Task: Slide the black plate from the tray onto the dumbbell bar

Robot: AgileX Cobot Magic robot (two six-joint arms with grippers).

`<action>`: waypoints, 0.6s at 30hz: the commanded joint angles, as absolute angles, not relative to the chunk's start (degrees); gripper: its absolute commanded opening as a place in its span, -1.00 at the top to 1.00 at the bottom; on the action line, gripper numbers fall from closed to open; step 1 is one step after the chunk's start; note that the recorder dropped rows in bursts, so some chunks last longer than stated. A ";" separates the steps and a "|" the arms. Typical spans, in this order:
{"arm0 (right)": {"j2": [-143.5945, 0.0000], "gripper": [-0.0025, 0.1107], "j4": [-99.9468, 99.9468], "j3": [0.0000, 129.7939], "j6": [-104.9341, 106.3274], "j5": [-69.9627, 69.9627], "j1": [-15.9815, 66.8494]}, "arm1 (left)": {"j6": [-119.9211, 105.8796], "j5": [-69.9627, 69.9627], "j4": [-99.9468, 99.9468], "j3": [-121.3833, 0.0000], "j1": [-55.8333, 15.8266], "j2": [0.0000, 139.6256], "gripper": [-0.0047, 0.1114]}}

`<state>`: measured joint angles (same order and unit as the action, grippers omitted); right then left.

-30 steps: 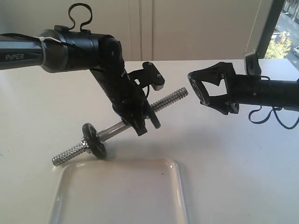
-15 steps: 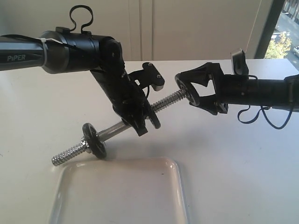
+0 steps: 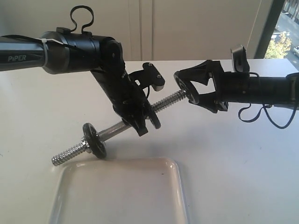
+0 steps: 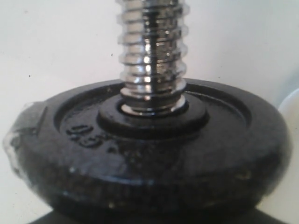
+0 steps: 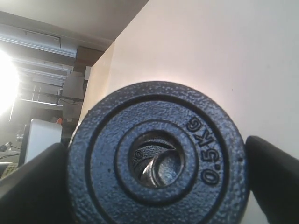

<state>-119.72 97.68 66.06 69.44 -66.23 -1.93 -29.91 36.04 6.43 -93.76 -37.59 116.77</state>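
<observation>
With another disc (image 3: 93, 140) near its low left end, the tilted dumbbell bar (image 3: 111, 131) is clamped mid-length by the left gripper (image 3: 147, 123) above the tray (image 3: 117, 196), while the right gripper (image 3: 187, 89) squeezes the black plate (image 5: 205, 154) at the bar's raised threaded tip, which shows through its hole.

The black plate (image 5: 105, 156) fills most of the picture. It is round and bumpy, and raised letters on it say 0.5KG. The right gripper (image 5: 155, 186) holds it, with dark fingers (image 5: 32, 186) pressed on opposite sides of the rim. The shiny end of the dumbbell bar (image 5: 161, 171) shows through the middle hole. Behind the plate are a pale table (image 5: 210, 46) and a bright light (image 5: 3, 81).
</observation>
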 commanded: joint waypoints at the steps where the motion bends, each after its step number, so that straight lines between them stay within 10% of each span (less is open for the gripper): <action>1: -118.85 0.96 99.95 65.77 70.65 -69.96 -1.79 | -28.83 33.20 8.55 -95.39 -37.79 114.89 0.92; 18: -118.85 0.96 99.95 63.21 73.19 -69.96 0.74 | -28.25 31.67 8.46 -95.39 -37.79 114.76 0.92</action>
<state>-119.72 98.87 63.27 72.18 -65.15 -0.96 -29.44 35.92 6.11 -93.76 -37.68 116.77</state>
